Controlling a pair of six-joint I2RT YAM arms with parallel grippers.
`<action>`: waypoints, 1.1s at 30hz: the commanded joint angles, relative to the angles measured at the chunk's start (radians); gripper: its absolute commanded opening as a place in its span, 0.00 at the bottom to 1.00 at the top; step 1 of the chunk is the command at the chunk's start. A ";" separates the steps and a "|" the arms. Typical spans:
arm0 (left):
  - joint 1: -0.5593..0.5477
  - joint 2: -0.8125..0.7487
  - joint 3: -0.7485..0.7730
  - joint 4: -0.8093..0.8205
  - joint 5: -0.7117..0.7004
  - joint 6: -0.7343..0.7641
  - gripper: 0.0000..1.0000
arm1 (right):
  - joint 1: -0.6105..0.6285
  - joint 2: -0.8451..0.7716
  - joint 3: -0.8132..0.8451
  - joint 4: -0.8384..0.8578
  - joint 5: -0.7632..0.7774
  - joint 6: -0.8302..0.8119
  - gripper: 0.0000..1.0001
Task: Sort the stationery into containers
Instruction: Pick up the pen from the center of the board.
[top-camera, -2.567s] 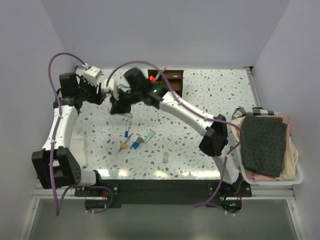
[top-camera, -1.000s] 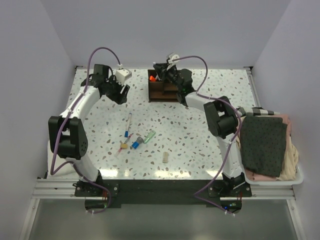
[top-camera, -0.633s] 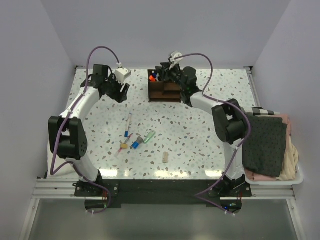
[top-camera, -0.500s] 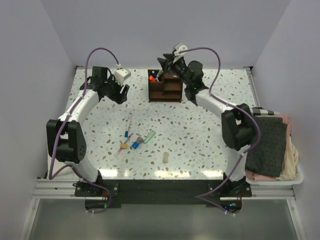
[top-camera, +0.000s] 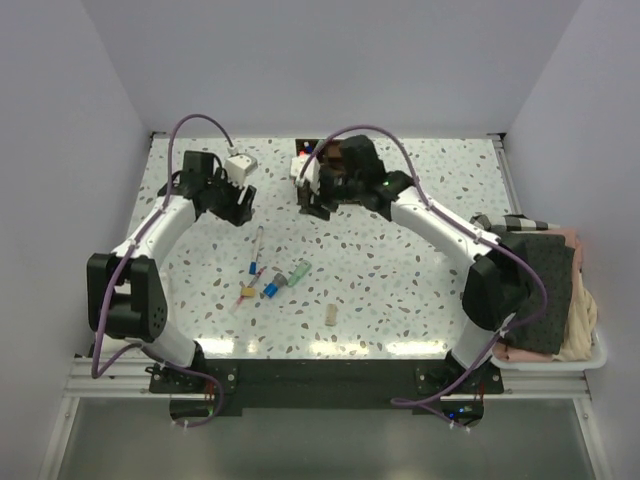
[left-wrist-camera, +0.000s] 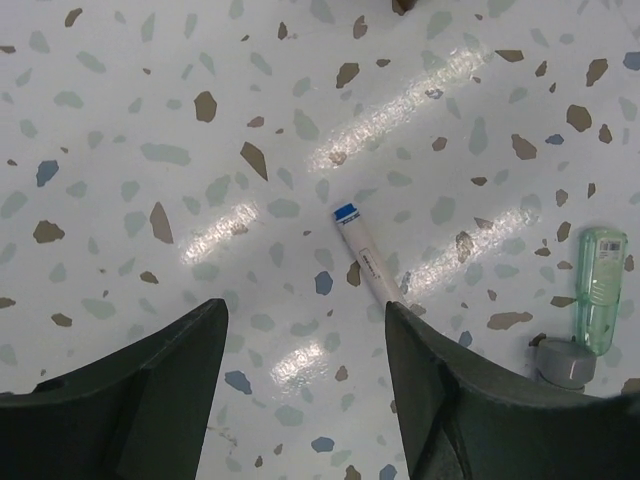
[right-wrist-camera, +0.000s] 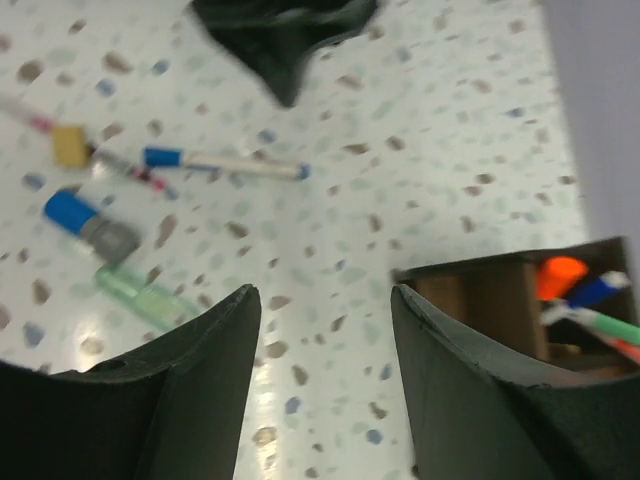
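My left gripper (left-wrist-camera: 305, 306) hangs open over bare table, and a white pen with a blue cap (left-wrist-camera: 364, 254) lies just past its right finger. Farther right lies the green marker (left-wrist-camera: 600, 290). My right gripper (right-wrist-camera: 325, 290) is open with nothing in it, well above the table beside the brown wooden organizer (right-wrist-camera: 480, 300). An orange marker (right-wrist-camera: 560, 272) and other pens stand in that organizer. From above, the left gripper (top-camera: 238, 205) and right gripper (top-camera: 314, 200) are apart, and the right arm hides most of the organizer. Loose stationery lies nearer the bases: pen (top-camera: 257, 245), blue-capped piece (top-camera: 270, 288), tan block (top-camera: 330, 315).
A basket (top-camera: 595, 350) of dark and pink cloths sits at the right table edge. A small yellow block (right-wrist-camera: 70, 145) and a blue-and-grey piece (right-wrist-camera: 90, 225) lie among the loose items. Walls close the table at the back and sides.
The right gripper has come off the top of the organizer, moved high over the table at its front left, and opened. The left gripper has shifted slightly toward the middle, still open.
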 joint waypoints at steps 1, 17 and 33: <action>0.017 -0.084 -0.049 0.025 -0.094 -0.067 0.69 | 0.072 0.036 0.004 -0.212 0.021 -0.253 0.59; 0.303 -0.153 -0.107 -0.054 -0.159 -0.162 0.69 | 0.252 0.409 0.348 -0.341 -0.007 -0.762 0.57; 0.465 -0.284 -0.170 -0.133 -0.065 -0.082 0.67 | 0.275 0.719 0.665 -0.406 -0.061 -1.011 0.53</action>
